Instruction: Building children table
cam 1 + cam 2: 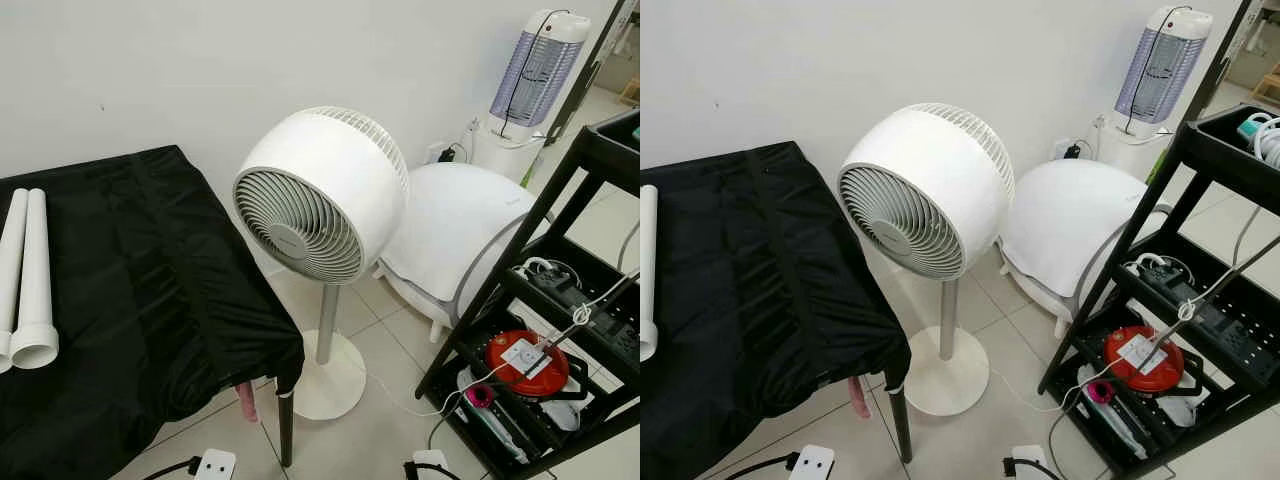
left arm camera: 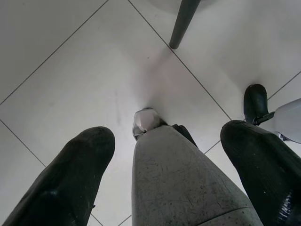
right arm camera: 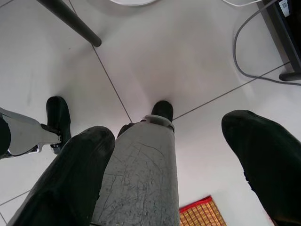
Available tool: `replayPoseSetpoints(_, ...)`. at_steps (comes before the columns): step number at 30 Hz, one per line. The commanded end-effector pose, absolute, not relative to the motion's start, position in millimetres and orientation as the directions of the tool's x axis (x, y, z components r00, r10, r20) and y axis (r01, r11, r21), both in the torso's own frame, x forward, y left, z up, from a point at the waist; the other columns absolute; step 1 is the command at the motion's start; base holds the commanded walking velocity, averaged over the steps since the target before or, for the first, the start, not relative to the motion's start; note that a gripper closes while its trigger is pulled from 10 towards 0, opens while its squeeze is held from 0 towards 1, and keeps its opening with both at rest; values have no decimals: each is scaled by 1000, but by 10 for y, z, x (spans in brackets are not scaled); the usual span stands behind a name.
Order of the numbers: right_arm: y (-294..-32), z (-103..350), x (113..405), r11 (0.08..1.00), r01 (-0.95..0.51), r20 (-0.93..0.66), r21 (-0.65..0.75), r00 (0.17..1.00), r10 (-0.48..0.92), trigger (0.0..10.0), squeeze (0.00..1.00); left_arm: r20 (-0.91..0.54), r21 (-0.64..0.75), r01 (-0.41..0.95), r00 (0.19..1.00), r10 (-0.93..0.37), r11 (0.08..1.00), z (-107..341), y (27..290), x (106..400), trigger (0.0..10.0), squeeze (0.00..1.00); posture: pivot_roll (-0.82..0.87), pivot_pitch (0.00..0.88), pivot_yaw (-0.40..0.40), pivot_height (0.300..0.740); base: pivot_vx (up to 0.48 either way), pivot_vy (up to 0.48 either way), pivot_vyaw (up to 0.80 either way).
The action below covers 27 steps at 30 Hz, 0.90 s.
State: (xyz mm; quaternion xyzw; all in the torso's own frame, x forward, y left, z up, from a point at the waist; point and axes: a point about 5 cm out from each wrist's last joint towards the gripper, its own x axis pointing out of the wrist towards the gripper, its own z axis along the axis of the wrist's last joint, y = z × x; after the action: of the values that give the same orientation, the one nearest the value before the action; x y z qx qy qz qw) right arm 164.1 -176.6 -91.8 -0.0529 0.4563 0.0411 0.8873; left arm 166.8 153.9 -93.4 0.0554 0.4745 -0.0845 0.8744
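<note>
Two white tubes (image 1: 35,280) with flared ends lie side by side on a table under a black cloth (image 1: 140,290), at the far left of the eye views. One black table leg (image 1: 286,425) stands at the cloth's near corner. My left gripper (image 2: 167,134) hangs open over the tiled floor, its fingers (image 2: 75,169) spread either side of my own grey leg. My right gripper (image 3: 169,128) also hangs open above the floor, holding nothing.
A white pedestal fan (image 1: 320,195) stands just right of the table. Behind it sit a white domed appliance (image 1: 460,225) and a bug zapper (image 1: 535,70). A black shelf rack (image 1: 560,330) with cables and a red device (image 1: 525,362) is at right. Power strips (image 1: 213,465) lie on the rack's shelf.
</note>
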Motion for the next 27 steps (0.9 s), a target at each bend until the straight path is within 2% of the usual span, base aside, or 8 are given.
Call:
replayPoseSetpoints(1,-1781,-945,1577,990,-126,-826,-59,563,22,10000,0,-864,-15,227,487,-127,974,-987,1513,1546,10000,0,36,1,-3,740,0,0,0)
replayPoseSetpoints(27,-1783,-957,1547,990,-127,-830,-66,557,16,10000,0,-871,12,309,470,-142,951,-997,1511,1517,10000,0,18,0,17,740,0,0,0)
